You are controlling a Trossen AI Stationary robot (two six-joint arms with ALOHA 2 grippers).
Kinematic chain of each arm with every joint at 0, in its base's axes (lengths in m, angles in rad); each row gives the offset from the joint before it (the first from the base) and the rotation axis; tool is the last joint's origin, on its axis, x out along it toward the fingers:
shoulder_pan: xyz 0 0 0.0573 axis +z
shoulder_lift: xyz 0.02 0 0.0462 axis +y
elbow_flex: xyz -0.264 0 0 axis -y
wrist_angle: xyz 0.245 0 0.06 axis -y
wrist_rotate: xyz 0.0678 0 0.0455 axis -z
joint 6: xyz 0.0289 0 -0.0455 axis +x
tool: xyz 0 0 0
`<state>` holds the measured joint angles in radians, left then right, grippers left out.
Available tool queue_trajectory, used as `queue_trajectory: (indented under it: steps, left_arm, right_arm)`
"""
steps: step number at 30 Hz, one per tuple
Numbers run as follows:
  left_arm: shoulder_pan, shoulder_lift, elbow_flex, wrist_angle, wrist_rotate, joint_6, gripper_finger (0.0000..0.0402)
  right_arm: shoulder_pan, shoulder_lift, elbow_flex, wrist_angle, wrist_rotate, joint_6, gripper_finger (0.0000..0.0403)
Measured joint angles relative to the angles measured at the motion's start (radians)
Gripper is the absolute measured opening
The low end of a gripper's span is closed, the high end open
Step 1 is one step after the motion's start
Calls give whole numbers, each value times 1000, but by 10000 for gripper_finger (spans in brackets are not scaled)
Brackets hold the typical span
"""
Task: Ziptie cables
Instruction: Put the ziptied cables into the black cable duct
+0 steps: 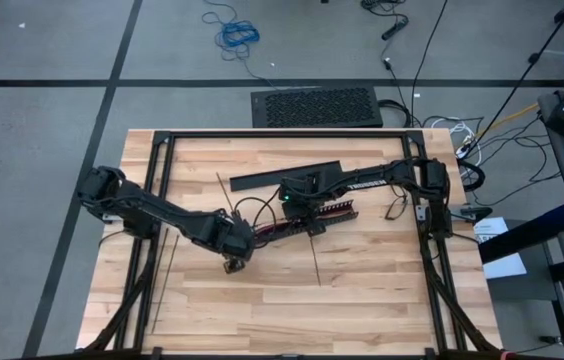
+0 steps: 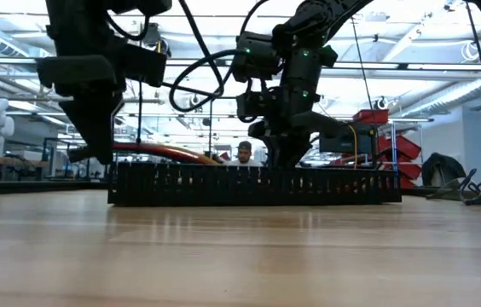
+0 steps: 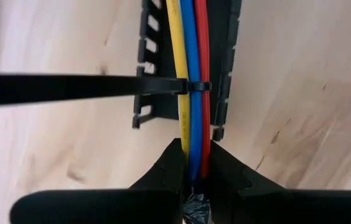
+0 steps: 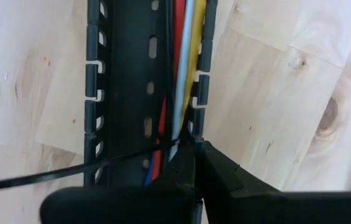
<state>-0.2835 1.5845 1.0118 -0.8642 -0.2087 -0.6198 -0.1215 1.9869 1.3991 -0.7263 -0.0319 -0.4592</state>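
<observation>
Left arm: reaches from the table's left edge toward the middle, elbow bent, wrist angled down. Left gripper point(image 3: 193, 163) clamped on the cables point(image 3: 191, 68), which run straight ahead from between its fingertips.

Right arm: stretches in from the right edge toward the middle. Right gripper point(image 4: 194, 163) pinched shut over the middle of the slotted channel point(image 4: 132, 74), cables just ahead of its tips; whether it holds them cannot be told.

Cables, left wrist view: three counted, yellow, blue, red, side by side, lying in the slotted channel. Right wrist view adds a white or grey one beside red and yellow.

Zipties: one point(image 3: 157, 86) wrapped across the cables a short way ahead of the left gripper, tail running off sideways over the wood. One thin strap point(image 4: 70, 172) crosses the channel just ahead of the right gripper. One more point(image 1: 316, 262) lies loose on the table point(image 1: 362, 290), by the left frame rail.

Low view only: channel side-on as a toothed wall, a person behind it.

High view only: flat black strip point(image 1: 284, 177) beyond the grippers.
</observation>
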Motion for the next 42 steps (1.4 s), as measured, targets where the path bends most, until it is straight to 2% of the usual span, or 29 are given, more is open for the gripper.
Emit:
queue_trajectory:
  steps: [4,11,17,20,25,30,37,42]
  left_arm:
    - [18,1,-12,42,4,39,40]
    - [29,87,-66,158,55,79,44]
    - [28,113,-68,202,54,79,50]
    - [28,95,-52,222,50,87,71]
    - [28,77,-43,289,46,112,134]
    - [28,79,-43,296,57,125,186]
    - [7,12,-43,259,68,85,199]
    - [-8,-26,-43,198,5,79,200]
  right_arm:
    - [0,0,0,-3,0,-5,0]
    - [0,0,-1,-3,-15,-17,1]
    - [12,3,-4,-9,-24,-30,29]
    - [20,7,-6,-8,-30,-31,54]
    - [36,6,-6,43,-29,-10,92]
    - [52,5,-5,87,-22,24,112]
    - [55,-15,-3,119,9,46,116]
    - [65,-61,-3,146,-1,61,116]
